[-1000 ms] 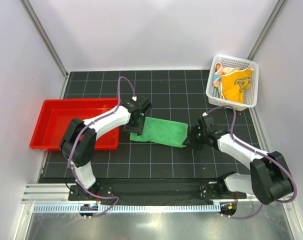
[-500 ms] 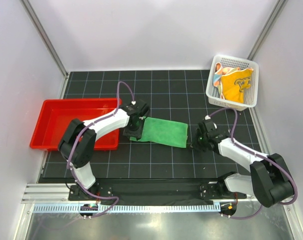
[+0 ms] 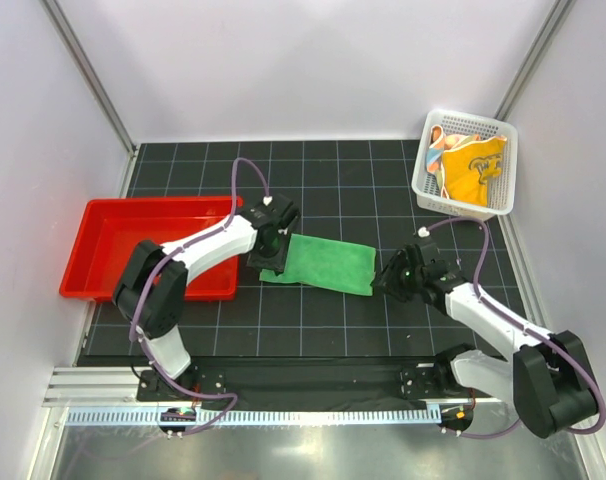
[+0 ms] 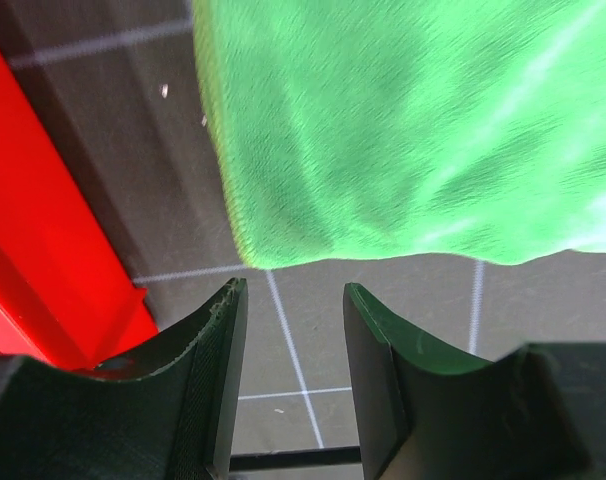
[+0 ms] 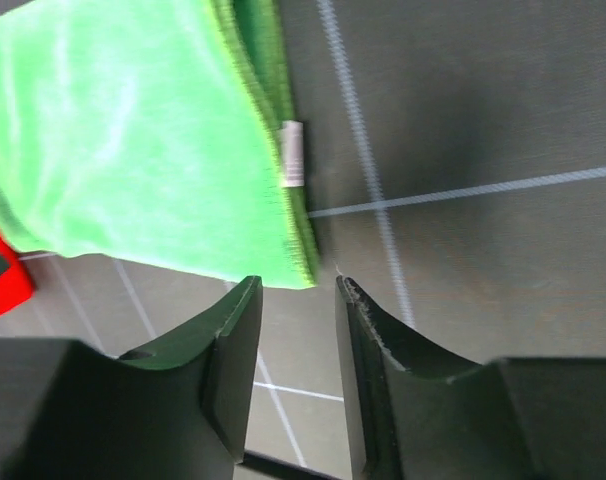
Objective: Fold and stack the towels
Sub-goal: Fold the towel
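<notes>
A green towel [image 3: 323, 263] lies flat on the black gridded mat, between my two grippers. Its right edge shows two layers and a small white label [image 5: 292, 153]. My left gripper [image 3: 268, 262] hangs at the towel's near-left corner, open and empty; in the left wrist view [image 4: 288, 300] the green towel [image 4: 403, 130] lies just beyond the fingertips. At the near-right corner my right gripper [image 3: 383, 283] is open too, with that corner of the green towel [image 5: 133, 140] just ahead of it [image 5: 295, 295]. An orange towel [image 3: 473, 165] lies crumpled in the basket, beside another coloured cloth [image 3: 438, 152].
The white mesh basket [image 3: 461, 207] stands at the back right. To the left of the towel lies a red plastic tray [image 3: 133, 250], whose corner [image 4: 43, 250] is close beside my left gripper. Grey walls enclose the mat on three sides.
My right gripper drew back a little from the towel's right edge, then returned to its corner. The left gripper and the towel have hardly moved.
</notes>
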`<action>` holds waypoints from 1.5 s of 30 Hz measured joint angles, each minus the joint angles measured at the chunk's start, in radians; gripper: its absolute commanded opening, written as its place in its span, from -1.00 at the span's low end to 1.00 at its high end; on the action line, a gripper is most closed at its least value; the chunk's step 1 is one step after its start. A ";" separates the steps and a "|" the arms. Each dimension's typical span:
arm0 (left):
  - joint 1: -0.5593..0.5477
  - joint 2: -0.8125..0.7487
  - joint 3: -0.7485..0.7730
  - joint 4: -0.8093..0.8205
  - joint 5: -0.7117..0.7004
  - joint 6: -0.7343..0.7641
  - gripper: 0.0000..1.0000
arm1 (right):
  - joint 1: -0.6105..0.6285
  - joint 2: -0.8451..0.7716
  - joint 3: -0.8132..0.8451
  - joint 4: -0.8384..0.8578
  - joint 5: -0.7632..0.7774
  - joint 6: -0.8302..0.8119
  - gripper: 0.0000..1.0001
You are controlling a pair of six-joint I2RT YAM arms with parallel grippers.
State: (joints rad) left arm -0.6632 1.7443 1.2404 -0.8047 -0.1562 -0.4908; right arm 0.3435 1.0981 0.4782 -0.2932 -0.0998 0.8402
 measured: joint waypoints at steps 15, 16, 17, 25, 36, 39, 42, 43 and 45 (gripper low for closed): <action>0.048 0.001 0.038 0.005 0.003 0.001 -0.06 | 0.101 0.153 -0.001 0.133 0.077 0.030 -0.56; 0.049 0.001 0.038 0.005 0.005 0.002 -0.05 | 0.101 0.156 -0.002 0.133 0.082 0.022 -0.76; 0.050 0.000 0.038 0.005 0.021 0.006 -0.04 | 0.101 0.159 -0.002 0.130 0.091 0.008 -0.81; 0.050 -0.084 0.008 0.018 0.133 0.003 -0.04 | 0.078 0.109 0.006 0.023 0.160 -0.087 -0.90; 0.001 -0.133 -0.099 0.097 0.253 -0.076 0.00 | -0.080 0.100 0.032 -0.083 0.142 -0.154 -0.87; -0.021 -0.133 -0.143 0.126 0.262 -0.094 0.04 | -0.083 0.099 0.034 -0.090 0.138 -0.159 -0.87; -0.029 -0.133 -0.198 0.169 0.275 -0.121 0.04 | -0.084 0.088 0.034 -0.100 0.134 -0.162 -0.87; -0.029 -0.132 -0.213 0.178 0.274 -0.130 0.04 | -0.084 0.082 0.034 -0.103 0.134 -0.163 -0.86; -0.029 -0.130 -0.228 0.187 0.272 -0.139 0.03 | -0.084 0.068 0.034 -0.108 0.131 -0.164 -0.87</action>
State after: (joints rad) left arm -0.6918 1.6138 1.0126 -0.6178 0.1154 -0.6300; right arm 0.2596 1.1664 0.5125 -0.4011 0.0315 0.6765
